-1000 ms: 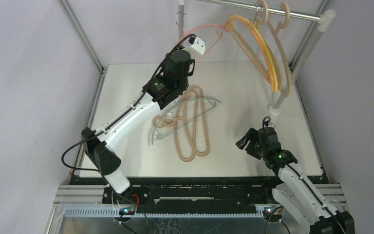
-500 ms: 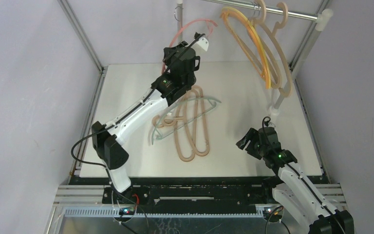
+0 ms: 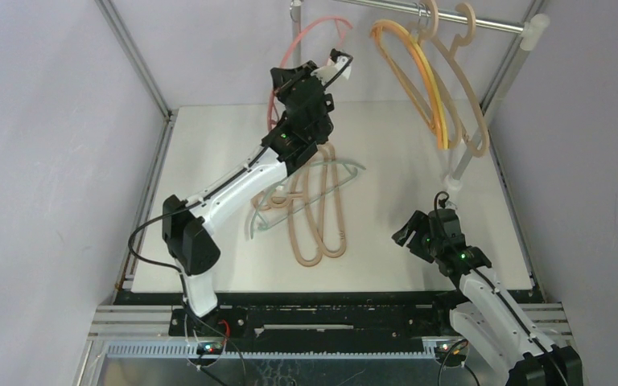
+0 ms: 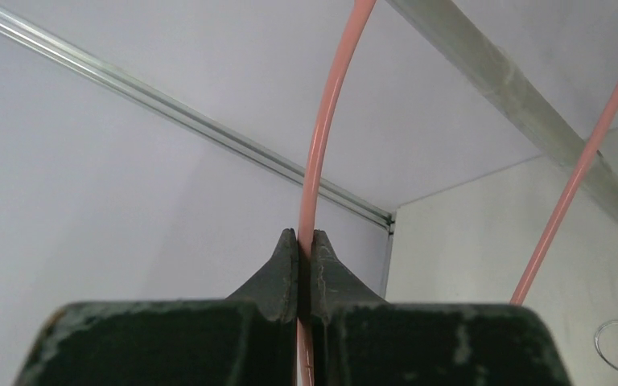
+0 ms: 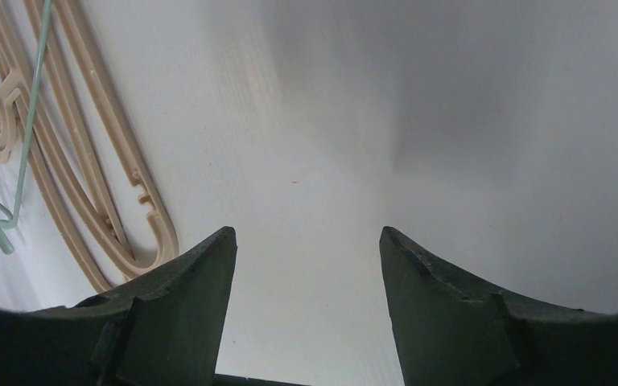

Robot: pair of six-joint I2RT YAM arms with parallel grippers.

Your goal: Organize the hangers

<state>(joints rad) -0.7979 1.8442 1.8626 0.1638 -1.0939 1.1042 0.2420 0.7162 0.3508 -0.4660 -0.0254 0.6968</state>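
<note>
Top external view: a white surface [image 3: 418,161] spans the cell, with a silver rail [image 3: 491,24] above it carrying hung beige hangers [image 3: 471,121] and an orange-yellow hanger [image 3: 430,88]. Flat beige hangers [image 3: 326,233] lie on the surface under a pale-green hanger [image 3: 257,221]. The left claw [image 4: 304,257] pinches the pink hanger [image 4: 306,211], held high near the rail. The right claw [image 5: 306,233] gapes wide and empty, low over the surface.

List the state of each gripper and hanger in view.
left gripper, shut on pink hanger
pink hanger, held aloft
right gripper, open, empty
hung beige hangers, hooked on rail
yellow hanger, hanging with them
loose beige hangers, flat on table
green hanger, lying across those
</note>
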